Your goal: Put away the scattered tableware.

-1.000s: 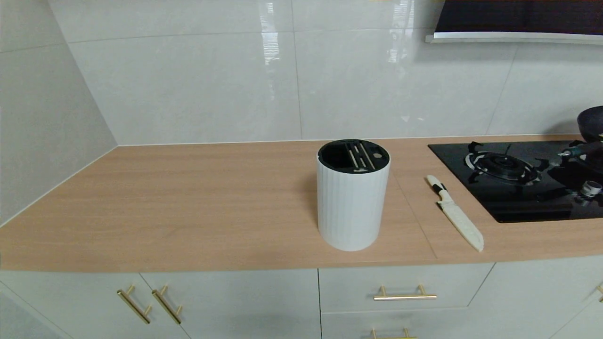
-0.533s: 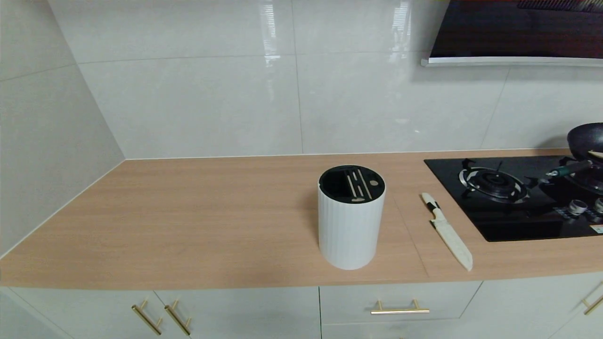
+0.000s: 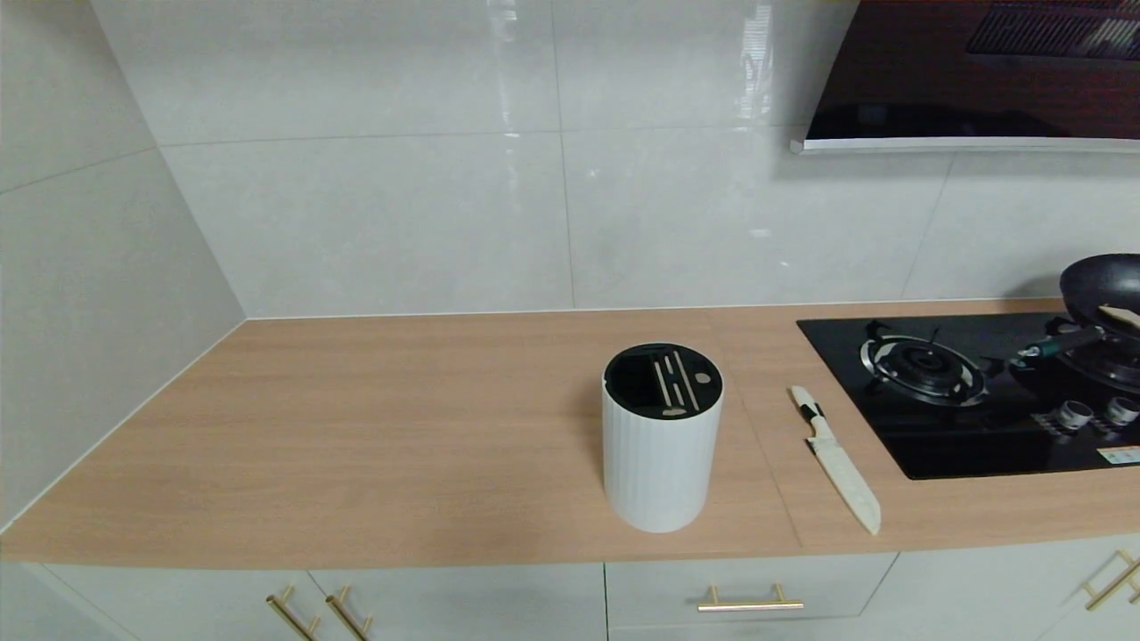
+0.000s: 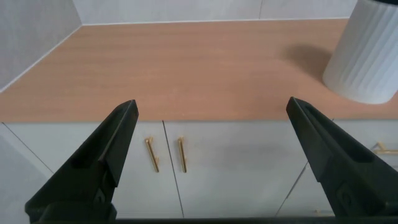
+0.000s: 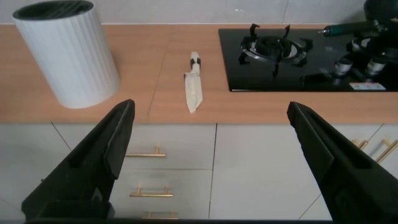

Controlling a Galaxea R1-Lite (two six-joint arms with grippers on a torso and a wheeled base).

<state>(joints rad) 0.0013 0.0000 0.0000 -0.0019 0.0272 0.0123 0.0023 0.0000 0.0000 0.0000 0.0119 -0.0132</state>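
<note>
My left pincer [image 4: 211, 109] and right pincer [image 5: 210, 107] hang spread off the front edge of the counter [image 3: 401, 427]. The knife [image 3: 834, 459] lies near that edge, beside the white holder [image 3: 662, 445].

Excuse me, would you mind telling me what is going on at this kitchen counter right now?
Nothing is being handled yet. The white-bladed kitchen knife with a white and black handle lies flat on the wooden counter, between the white ribbed cylindrical holder with a slotted black top and the black gas hob. The left gripper and the right gripper are both open and empty, in front of the counter's edge, short of the knife.
</note>
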